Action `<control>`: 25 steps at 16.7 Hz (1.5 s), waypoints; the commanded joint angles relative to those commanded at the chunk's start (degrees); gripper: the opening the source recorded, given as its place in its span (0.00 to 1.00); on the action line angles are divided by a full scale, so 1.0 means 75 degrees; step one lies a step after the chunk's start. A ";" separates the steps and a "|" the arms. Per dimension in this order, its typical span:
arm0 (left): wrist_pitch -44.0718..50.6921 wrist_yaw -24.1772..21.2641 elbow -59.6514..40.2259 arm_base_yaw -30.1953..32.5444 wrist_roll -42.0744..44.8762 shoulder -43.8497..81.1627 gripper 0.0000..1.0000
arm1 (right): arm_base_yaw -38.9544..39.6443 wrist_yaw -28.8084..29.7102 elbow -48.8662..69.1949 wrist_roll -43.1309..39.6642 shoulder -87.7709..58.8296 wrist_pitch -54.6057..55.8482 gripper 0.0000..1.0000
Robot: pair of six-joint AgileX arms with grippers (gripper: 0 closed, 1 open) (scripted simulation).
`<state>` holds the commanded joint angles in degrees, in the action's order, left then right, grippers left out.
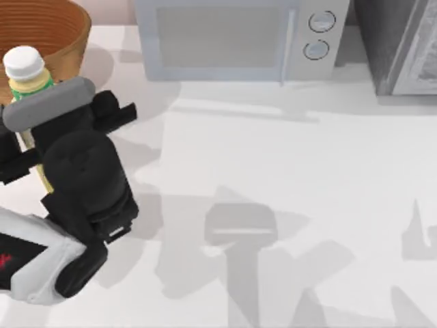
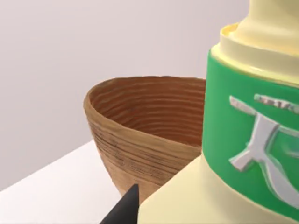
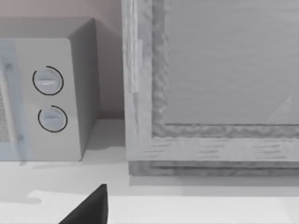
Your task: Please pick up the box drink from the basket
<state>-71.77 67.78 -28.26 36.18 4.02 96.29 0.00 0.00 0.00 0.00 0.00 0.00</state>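
At upper left of the top view, the left gripper (image 1: pixel 31 140) grips the cream, green-labelled, white-capped drink container (image 1: pixel 26 74) (apparently the task's box drink) beside the orange-brown woven basket (image 1: pixel 65 27), seemingly lifted clear of it.

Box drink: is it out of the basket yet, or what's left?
Done: the box drink looks gripped by the left gripper and, in the left wrist view, sits outside the basket wall. In hand: holding it beside the rim. Left: probably just lifting it further clear. The right gripper idles facing the grey-framed box.
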 joint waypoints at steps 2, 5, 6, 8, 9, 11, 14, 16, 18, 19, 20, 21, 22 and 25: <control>-0.0442 -0.0248 -0.0006 -0.0231 -0.0046 0.0537 0.00 | 0.0000 0.0000 0.0000 0.0000 0.0000 0.0000 1.00; -0.0880 -0.0606 -0.0005 -0.0569 -0.0120 0.0973 0.00 | 0.0000 0.0000 0.0000 0.0000 0.0000 0.0000 1.00; -0.0890 -0.0617 -0.0005 -0.0579 -0.0122 0.0983 0.00 | 0.0000 0.0000 0.0000 0.0000 0.0000 0.0000 1.00; -0.0890 -0.0617 -0.0005 -0.0579 -0.0122 0.0983 0.00 | 0.0000 0.0000 0.0000 0.0000 0.0000 0.0000 1.00; -0.0890 -0.0617 -0.0005 -0.0579 -0.0122 0.0983 0.00 | 0.0000 0.0000 0.0000 0.0000 0.0000 0.0000 1.00; -0.0890 -0.0617 -0.0005 -0.0579 -0.0122 0.0983 0.15 | 0.0000 0.0000 0.0000 0.0000 0.0000 0.0000 1.00; -0.0890 -0.0617 -0.0005 -0.0579 -0.0122 0.0983 0.38 | 0.0000 0.0000 0.0000 0.0000 0.0000 0.0000 1.00; -0.0890 -0.0617 -0.0005 -0.0579 -0.0122 0.0983 0.53 | 0.0000 0.0000 0.0000 0.0000 0.0000 0.0000 1.00; -0.0890 -0.0617 -0.0005 -0.0579 -0.0122 0.0983 0.68 | 0.0000 0.0000 0.0000 0.0000 0.0000 0.0000 1.00; -0.0890 -0.0617 -0.0005 -0.0579 -0.0122 0.0983 0.75 | 0.0000 0.0000 0.0000 0.0000 0.0000 0.0000 1.00; -0.0890 -0.0617 -0.0005 -0.0579 -0.0122 0.0983 0.83 | 0.0000 0.0000 0.0000 0.0000 0.0000 0.0000 1.00; -0.0890 -0.0617 -0.0005 -0.0579 -0.0122 0.0983 0.90 | 0.0000 0.0000 0.0000 0.0000 0.0000 0.0000 1.00; -0.0890 -0.0617 -0.0005 -0.0579 -0.0122 0.0983 0.98 | 0.0000 0.0000 0.0000 0.0000 0.0000 0.0000 1.00; -0.0890 -0.0617 -0.0005 -0.0579 -0.0122 0.0983 1.00 | 0.0000 0.0000 0.0000 0.0000 0.0000 0.0000 1.00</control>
<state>-78.45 63.15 -28.30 31.84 3.10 103.66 0.00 0.00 0.00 0.00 0.00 0.00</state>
